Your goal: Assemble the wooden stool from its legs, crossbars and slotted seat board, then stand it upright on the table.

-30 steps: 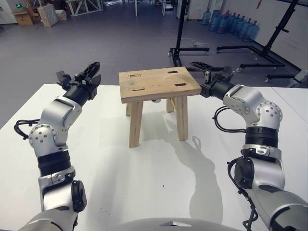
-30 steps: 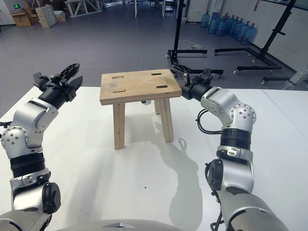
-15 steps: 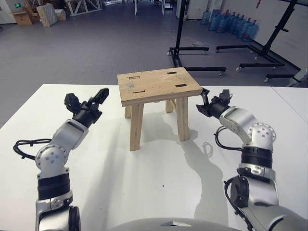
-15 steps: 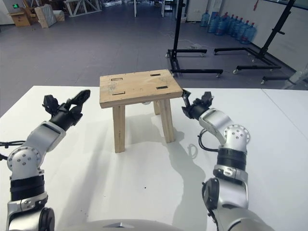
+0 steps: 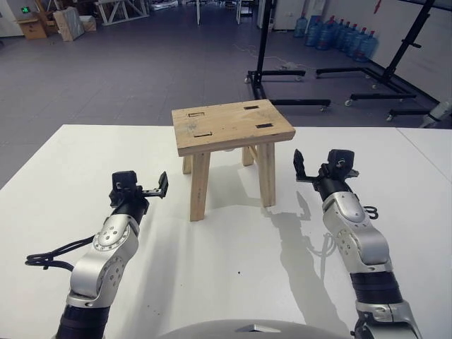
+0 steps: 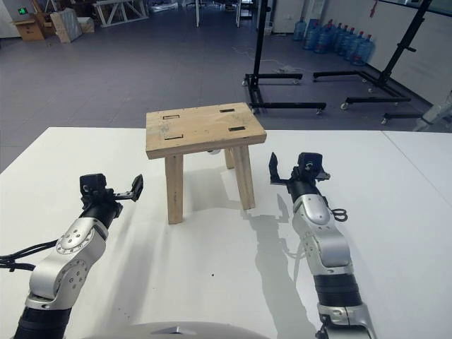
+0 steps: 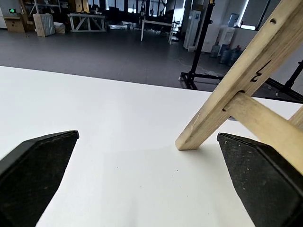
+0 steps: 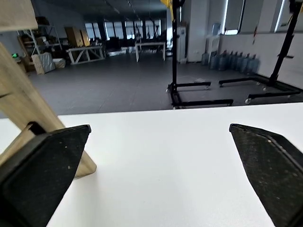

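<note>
The wooden stool [image 5: 232,127] stands upright on its legs at the middle of the white table [image 5: 233,282], its slotted seat board on top. My left gripper [image 5: 141,188] hovers low over the table to the stool's left, open and holding nothing; its wrist view shows a stool leg and a crossbar [image 7: 222,90] between the spread fingers [image 7: 38,175]. My right gripper [image 5: 321,169] is low to the stool's right, also open and holding nothing, with a stool leg [image 8: 33,118] at the edge of its wrist view.
Black metal stands [image 5: 282,70] are on the floor beyond the table's far edge, with water bottles [image 5: 342,35] farther back. A black cable [image 5: 46,258] loops beside my left arm. Bare table lies on both sides of the stool.
Both arms have drawn back from beside the seat board and dropped low to the table, towards me. The stool has stayed in place.
</note>
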You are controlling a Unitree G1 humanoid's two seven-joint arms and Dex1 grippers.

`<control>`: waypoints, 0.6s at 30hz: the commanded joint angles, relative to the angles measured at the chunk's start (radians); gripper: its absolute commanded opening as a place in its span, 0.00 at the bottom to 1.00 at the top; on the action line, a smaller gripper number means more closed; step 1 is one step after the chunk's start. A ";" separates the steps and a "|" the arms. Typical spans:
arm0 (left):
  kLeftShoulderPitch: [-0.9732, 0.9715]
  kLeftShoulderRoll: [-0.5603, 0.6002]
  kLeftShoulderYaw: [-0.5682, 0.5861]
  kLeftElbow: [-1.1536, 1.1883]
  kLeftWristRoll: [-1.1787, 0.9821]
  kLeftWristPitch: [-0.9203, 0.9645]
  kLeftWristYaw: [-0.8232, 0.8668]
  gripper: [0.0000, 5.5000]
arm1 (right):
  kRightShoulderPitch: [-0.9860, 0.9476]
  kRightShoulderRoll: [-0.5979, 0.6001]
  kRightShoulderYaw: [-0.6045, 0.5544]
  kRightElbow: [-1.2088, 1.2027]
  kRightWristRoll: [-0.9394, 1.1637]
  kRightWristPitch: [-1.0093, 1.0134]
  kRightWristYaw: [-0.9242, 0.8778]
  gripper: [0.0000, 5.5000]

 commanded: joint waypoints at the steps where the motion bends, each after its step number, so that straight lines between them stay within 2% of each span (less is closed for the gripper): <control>1: -0.002 -0.057 -0.006 -0.002 0.045 -0.033 -0.027 0.97 | 0.027 0.064 0.000 0.026 -0.068 -0.055 0.005 0.98; 8: 0.010 -0.142 0.015 0.015 0.096 -0.067 -0.061 0.97 | 0.068 0.125 -0.018 0.022 -0.143 -0.075 0.025 0.98; 18: -0.012 -0.194 0.046 0.042 0.189 -0.107 -0.068 0.97 | 0.073 0.170 -0.032 0.025 -0.195 -0.100 0.057 0.98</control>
